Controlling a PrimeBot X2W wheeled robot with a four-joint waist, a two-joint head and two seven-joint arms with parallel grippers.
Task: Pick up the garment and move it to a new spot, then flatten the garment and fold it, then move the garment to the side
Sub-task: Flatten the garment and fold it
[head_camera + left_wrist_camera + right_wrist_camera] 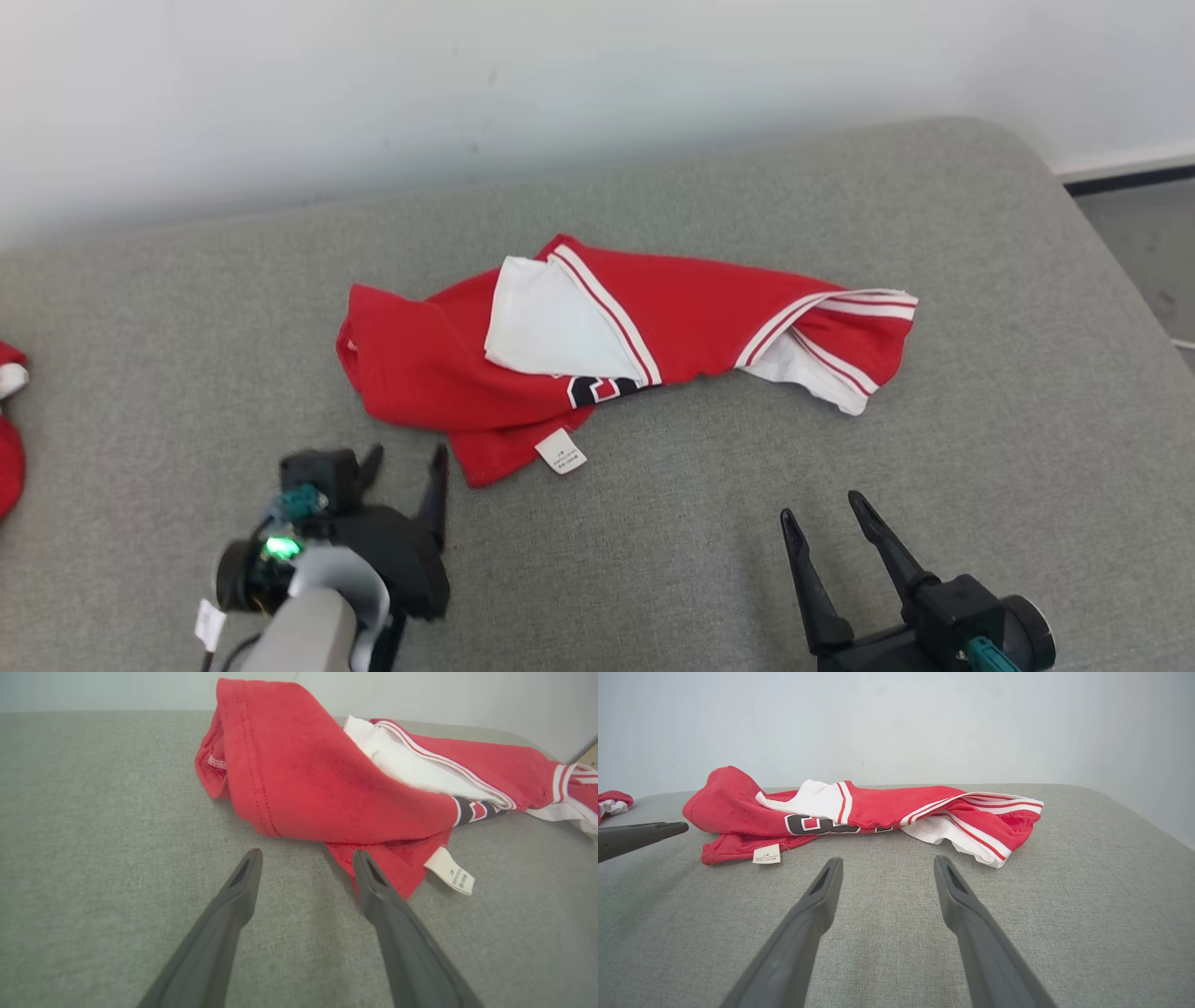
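One grey padded surface (653,569) carries a red-and-white cloth at its left edge and one crumpled red-and-white garment (681,317) at its middle, just beyond two empty grippers: the left gripper (407,453), spread wide, just beside its near corner, and the right gripper (821,505), likewise wide, lying apart.

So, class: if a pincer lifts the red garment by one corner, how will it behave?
Probably floppy: the red garment lies crumpled in soft folds, so it should drape. Pushed, it likely bunches on the textured grey surface.
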